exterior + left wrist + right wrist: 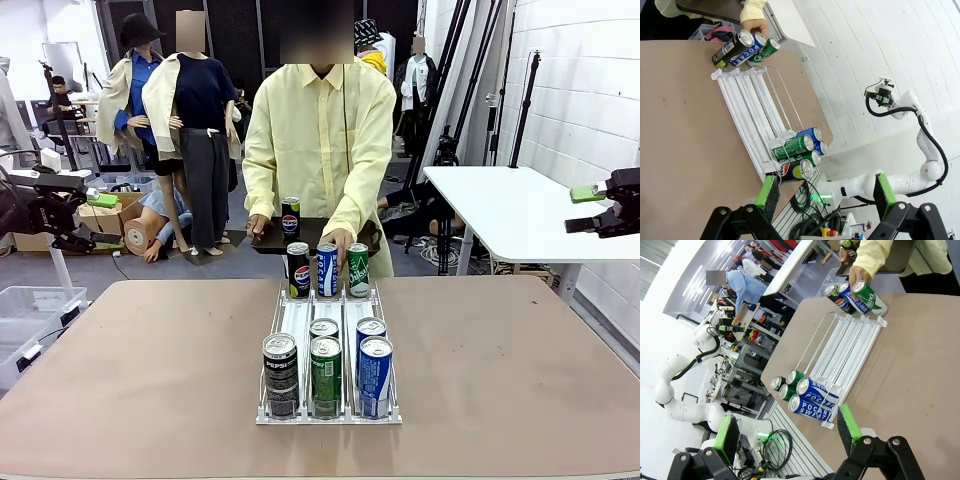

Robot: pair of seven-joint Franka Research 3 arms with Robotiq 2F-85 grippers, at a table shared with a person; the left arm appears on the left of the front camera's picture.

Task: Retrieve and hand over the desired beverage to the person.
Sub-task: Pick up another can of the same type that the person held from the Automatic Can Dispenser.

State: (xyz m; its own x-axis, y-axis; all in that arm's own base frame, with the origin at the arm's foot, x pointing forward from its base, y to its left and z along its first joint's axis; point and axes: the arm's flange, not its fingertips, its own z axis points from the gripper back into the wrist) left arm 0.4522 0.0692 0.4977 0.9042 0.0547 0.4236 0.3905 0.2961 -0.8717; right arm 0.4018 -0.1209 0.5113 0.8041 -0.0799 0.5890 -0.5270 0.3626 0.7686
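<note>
The person (pixel 318 140) in a pale-yellow shirt stands at the far side of the brown table (pixel 150 360). One hand holds a dark tray (pixel 268 238) with a Pepsi can (pixel 290 215) on it. The other hand (pixel 338 240) rests on the back row of cans in the white rack (pixel 300 318): Pepsi (pixel 298 270), blue Pocari (pixel 327 270), green can (pixel 358 270). At the rack's front stand a black Pepsi (pixel 281 375), a green can (pixel 325 375) and a blue Pocari (pixel 375 375), with two more behind. My left gripper (pixel 98 215) (pixel 826 192) and right gripper (pixel 583 208) (pixel 788 432) hang open, raised off the table's sides.
A white side table (pixel 510 210) stands behind my right gripper. A clear plastic bin (pixel 30 300) sits on the floor at the left. Bare brown tabletop lies on both sides of the rack (pixel 747 115) (pixel 850 340).
</note>
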